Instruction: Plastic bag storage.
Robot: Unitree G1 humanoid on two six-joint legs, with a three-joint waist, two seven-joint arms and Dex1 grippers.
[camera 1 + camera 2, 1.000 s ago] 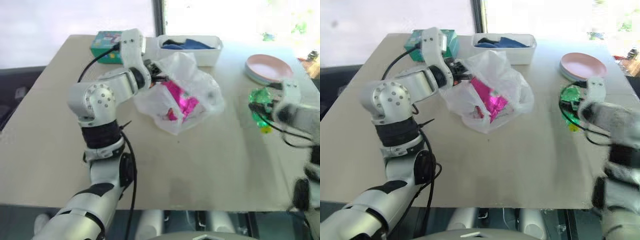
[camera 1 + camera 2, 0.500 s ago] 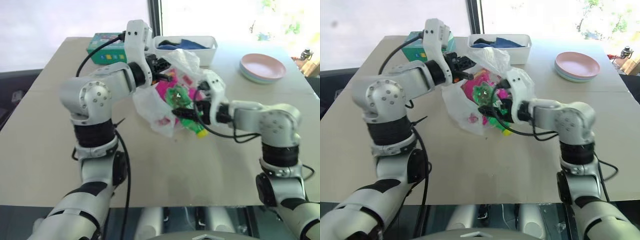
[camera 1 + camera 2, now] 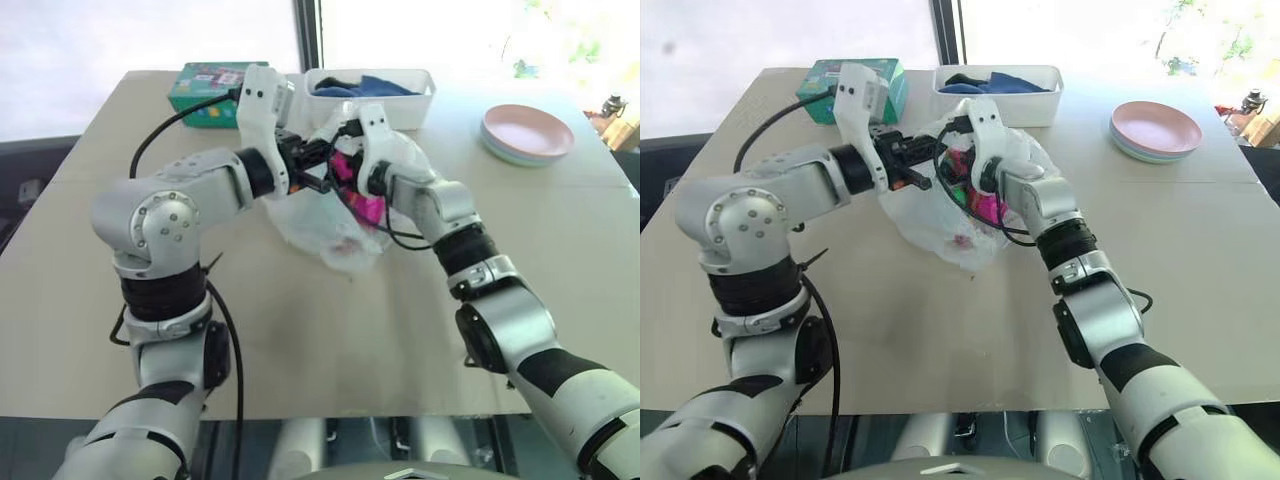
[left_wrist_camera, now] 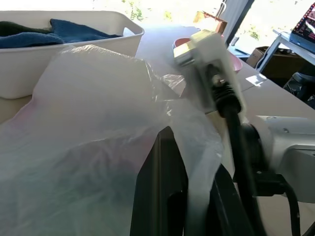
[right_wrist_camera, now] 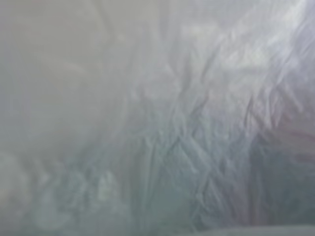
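My left gripper (image 3: 318, 172) is partly open with a fold of the plastic bag (image 3: 335, 235) between its fingers, holding its rim up off the table (image 3: 420, 330). In my left wrist view the film passes between my two black fingers (image 4: 165, 191) and drapes over them, so the bag itself blocks most of what lies past my fingertips.

My right gripper (image 3: 962, 170) reaches into the mouth of the bag just across from my left fingers, nearly touching them. Crinkled film lies close all round it, and I cannot tell from the pictures how far my right fingers are spread or whether they hold anything.

Just below both sets of fingers, inside the bag, a magenta packet (image 3: 362, 205) shows through the film, with something green (image 3: 958, 192) beside it. The bag's lower part rests crumpled on the table under my hands.

Beyond my fingers, towards the window, stands a white bin (image 3: 375, 95) with blue cloth (image 3: 375, 86) in it. A teal box (image 3: 205, 85) lies beyond my left forearm. Pink plates (image 3: 527, 133) are stacked well apart from my right arm, on its outer side.
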